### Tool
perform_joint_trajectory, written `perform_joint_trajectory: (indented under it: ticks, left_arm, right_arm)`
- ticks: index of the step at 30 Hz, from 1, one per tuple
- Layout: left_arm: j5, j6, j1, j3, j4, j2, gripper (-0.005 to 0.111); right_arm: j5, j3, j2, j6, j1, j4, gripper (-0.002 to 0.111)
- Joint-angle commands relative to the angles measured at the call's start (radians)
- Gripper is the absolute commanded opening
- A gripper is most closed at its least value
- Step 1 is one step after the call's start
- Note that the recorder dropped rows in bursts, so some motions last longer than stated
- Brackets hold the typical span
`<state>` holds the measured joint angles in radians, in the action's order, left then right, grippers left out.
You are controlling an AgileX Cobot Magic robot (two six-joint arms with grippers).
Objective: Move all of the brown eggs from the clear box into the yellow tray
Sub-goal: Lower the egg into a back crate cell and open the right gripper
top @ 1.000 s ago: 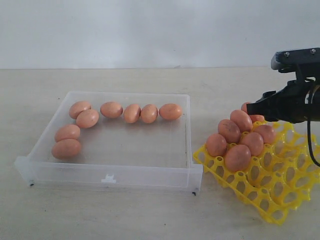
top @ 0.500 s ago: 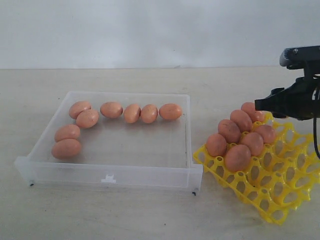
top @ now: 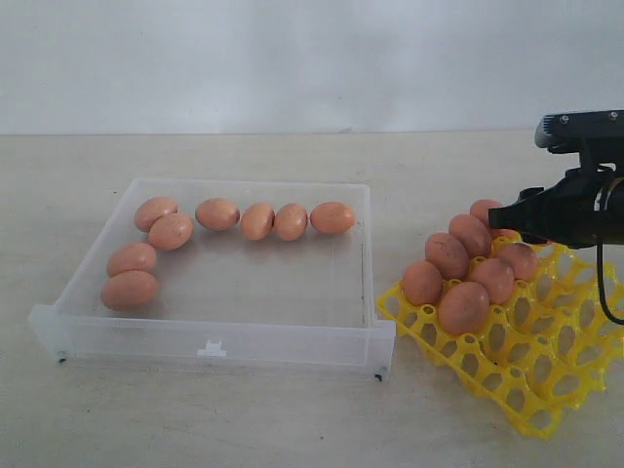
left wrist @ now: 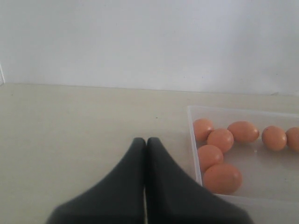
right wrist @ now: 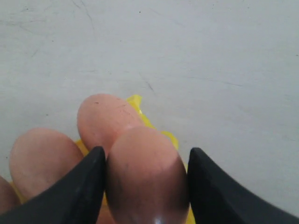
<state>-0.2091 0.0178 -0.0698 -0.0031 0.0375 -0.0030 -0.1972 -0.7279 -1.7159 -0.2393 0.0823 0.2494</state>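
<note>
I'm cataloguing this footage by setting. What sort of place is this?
Probably a robot lab or test bench, not a kitchen: a pale table against a blank white wall, a clear box of brown eggs beside a yellow tray, and the right gripper reaching for one.

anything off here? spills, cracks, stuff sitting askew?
Only the yellow tray: it sits skewed, turned diagonal to the clear box, with one corner close to the box's right wall. No cracked, spilled or stray brown eggs visible.
</note>
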Motion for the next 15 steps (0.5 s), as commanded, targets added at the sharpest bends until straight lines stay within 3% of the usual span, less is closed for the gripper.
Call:
perform_joint_trajectory:
  ticks: [1, 15]
  left_arm:
    - [0.006, 0.002, -0.001, 0.003, -0.002, 0.003, -0.004]
    - [0.006, 0.002, -0.001, 0.003, -0.002, 0.003, -0.004]
  right_arm:
    - [-0.013, -0.017, -0.015, -0.017, 0.0, -0.001, 0.0]
    - [0.043, -0.053, -0.042, -0.009, 0.017, 0.001, 0.0]
